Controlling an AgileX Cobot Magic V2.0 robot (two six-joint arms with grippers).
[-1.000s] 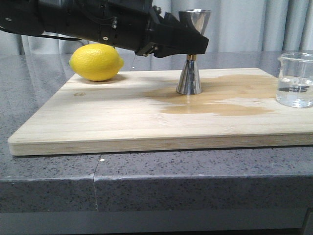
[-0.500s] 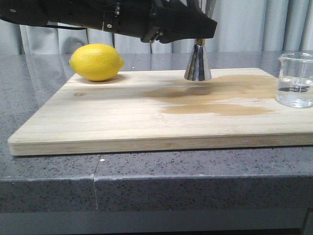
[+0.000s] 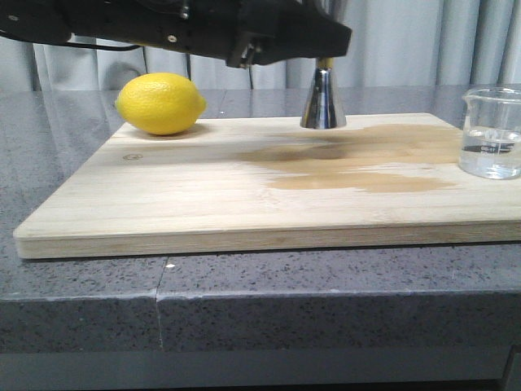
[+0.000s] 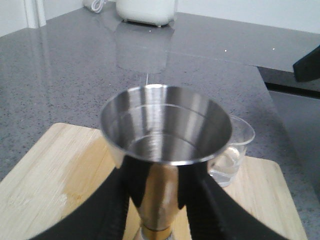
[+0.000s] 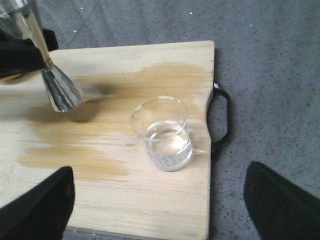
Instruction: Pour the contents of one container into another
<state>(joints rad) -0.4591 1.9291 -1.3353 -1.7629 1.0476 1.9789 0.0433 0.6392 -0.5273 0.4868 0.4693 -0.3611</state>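
Observation:
My left gripper (image 3: 327, 42) is shut on the steel jigger (image 3: 323, 104) just above its gold-banded waist and holds it a little above the wooden board (image 3: 187, 204), clear of the surface. In the left wrist view the jigger's open cup (image 4: 166, 127) faces the camera between the black fingers (image 4: 112, 200). The glass beaker (image 3: 492, 134) stands at the board's right end with clear liquid in its bottom. In the right wrist view the beaker (image 5: 164, 134) lies ahead of my right gripper (image 5: 160, 210), which hangs open above the board's near edge, holding nothing.
A yellow lemon (image 3: 160, 103) rests at the board's back left corner. A wide wet stain (image 3: 358, 167) darkens the wood under and in front of the jigger. The board's black handle (image 5: 223, 120) sticks out past its right end. A white appliance (image 4: 146, 10) stands far back.
My left gripper has lifted the jigger off the board, first up and to the right, then slightly back to the left. The beaker and lemon have not moved.

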